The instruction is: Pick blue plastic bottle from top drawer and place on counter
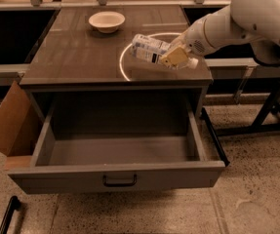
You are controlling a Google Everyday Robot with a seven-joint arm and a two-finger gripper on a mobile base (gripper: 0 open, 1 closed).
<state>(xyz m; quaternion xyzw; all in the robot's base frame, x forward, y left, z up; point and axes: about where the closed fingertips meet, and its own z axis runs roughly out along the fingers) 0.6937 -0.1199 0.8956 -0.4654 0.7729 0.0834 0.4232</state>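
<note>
The blue plastic bottle (148,48) lies on its side in my gripper (174,57), held above the counter (76,57) over the white circle (126,68). The gripper is opening around the bottle's right end, and the bottle's labelled body points left. My white arm (237,18) reaches in from the upper right. The top drawer (117,174) is pulled fully open below the counter, with nothing showing inside. Its dark pull handle (119,181) sits at the centre of its front panel.
A white bowl (107,21) stands at the back of the counter. A cardboard flap (8,123) leans beside the drawer's left side. A black metal frame (271,106) stands to the right. A dark bar (8,213) lies on the speckled floor at the lower left.
</note>
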